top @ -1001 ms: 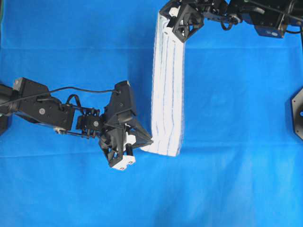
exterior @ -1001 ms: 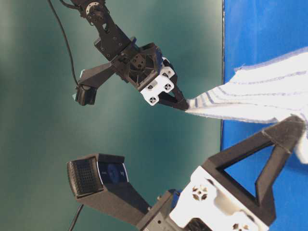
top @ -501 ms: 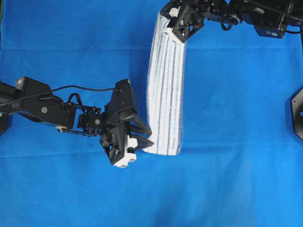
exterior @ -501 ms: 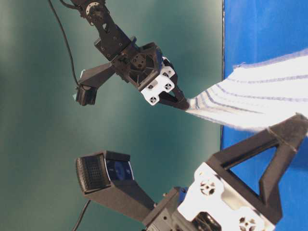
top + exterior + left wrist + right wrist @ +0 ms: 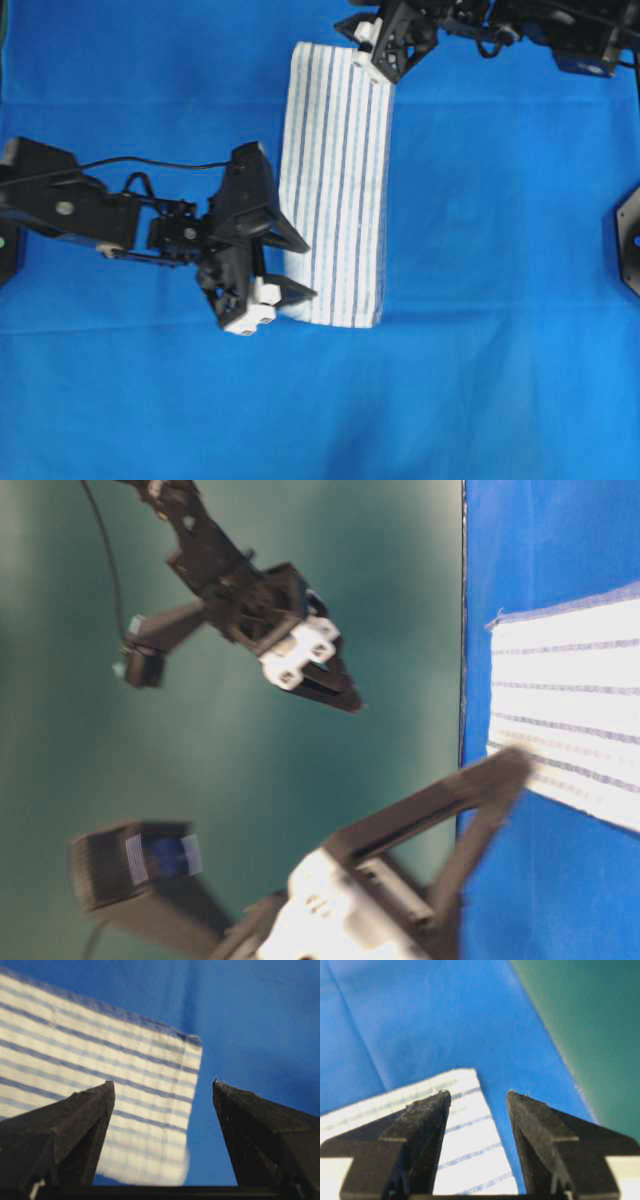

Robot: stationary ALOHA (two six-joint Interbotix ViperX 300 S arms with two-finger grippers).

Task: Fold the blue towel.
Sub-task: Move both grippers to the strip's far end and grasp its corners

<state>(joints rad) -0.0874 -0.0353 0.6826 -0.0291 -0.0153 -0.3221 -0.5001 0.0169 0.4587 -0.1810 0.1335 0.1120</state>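
Two grippers are in my views and both have let go: the left gripper (image 5: 296, 270) stands with its black fingers spread wide at the near left corner of the blue towel (image 5: 335, 190), and my left wrist camera shows those fingers (image 5: 75, 1125) well apart with nothing between them, the striped cloth lying flat below. The right gripper (image 5: 378, 62) hovers over the far right corner, its fingers (image 5: 427, 1130) parted too, and nothing is pinched there either. The towel itself lies flat as a long folded rectangle on the blue sheet (image 5: 500, 300), running away from me up the middle of the overhead view, white with thin dark-blue stripes along its length. In the table-level view I can see the towel's (image 5: 570, 710) end near the sheet's edge, with a dark green backdrop (image 5: 150, 760) beyond; that picture is blurred, so detail on the arms is poor. I see no containers and no writing I can read. Nothing lies on the towel.
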